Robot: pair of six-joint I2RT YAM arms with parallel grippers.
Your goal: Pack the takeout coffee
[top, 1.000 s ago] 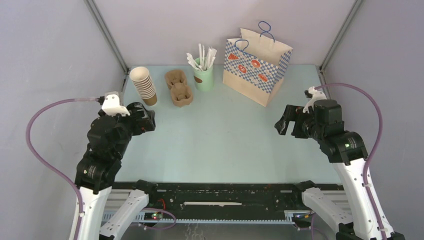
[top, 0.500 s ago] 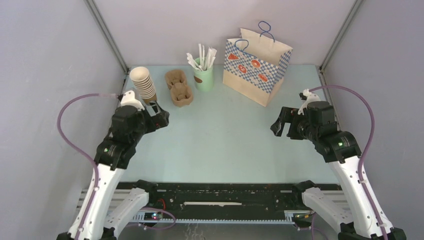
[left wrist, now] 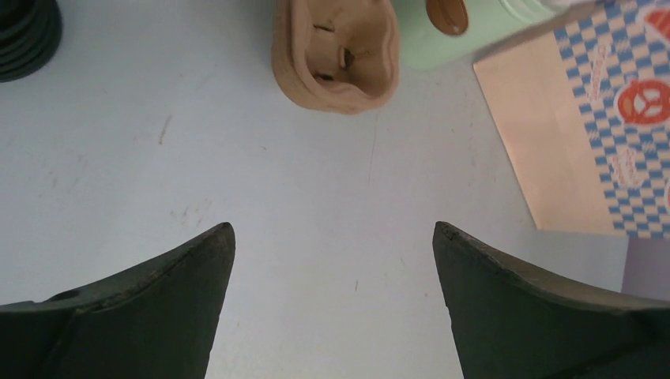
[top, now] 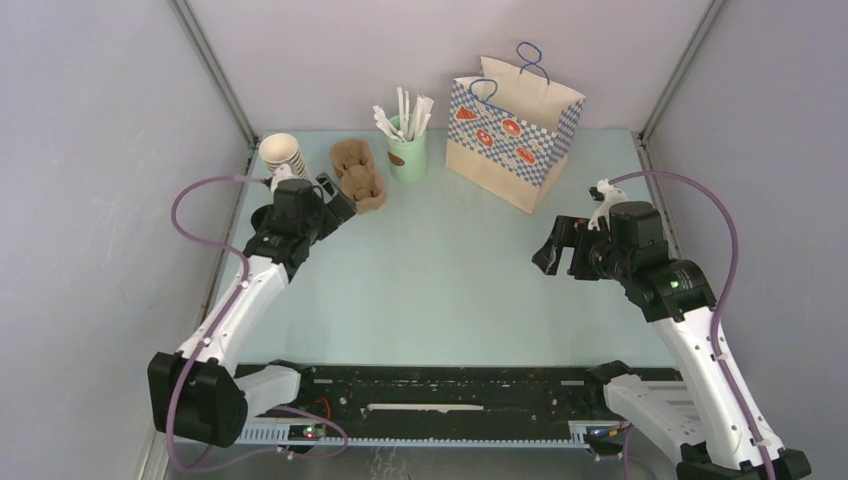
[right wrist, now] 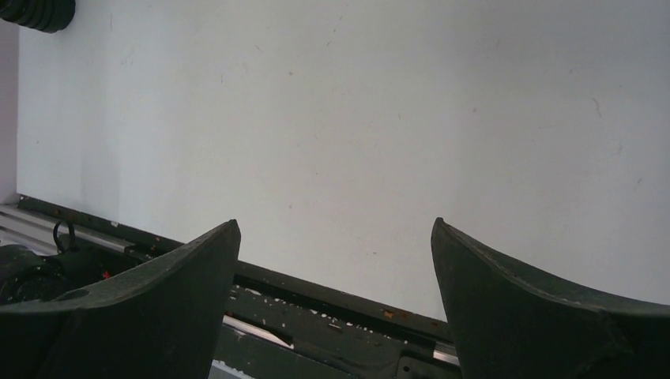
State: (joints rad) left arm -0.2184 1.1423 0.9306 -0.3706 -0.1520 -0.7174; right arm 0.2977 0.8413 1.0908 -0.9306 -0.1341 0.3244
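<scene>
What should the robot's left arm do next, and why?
Probably ease forward a little toward the brown cup carrier. The left end effector is open and empty, and the carrier sits straight ahead of it, not yet touched. No lidded coffee shows in any view, so the carrier seems the likeliest thing to reach for.

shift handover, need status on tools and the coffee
Left tool open, empty, near cup carrier. Right tool open, empty. No lidded coffee in view. Bag upright, unobstructed.
</scene>
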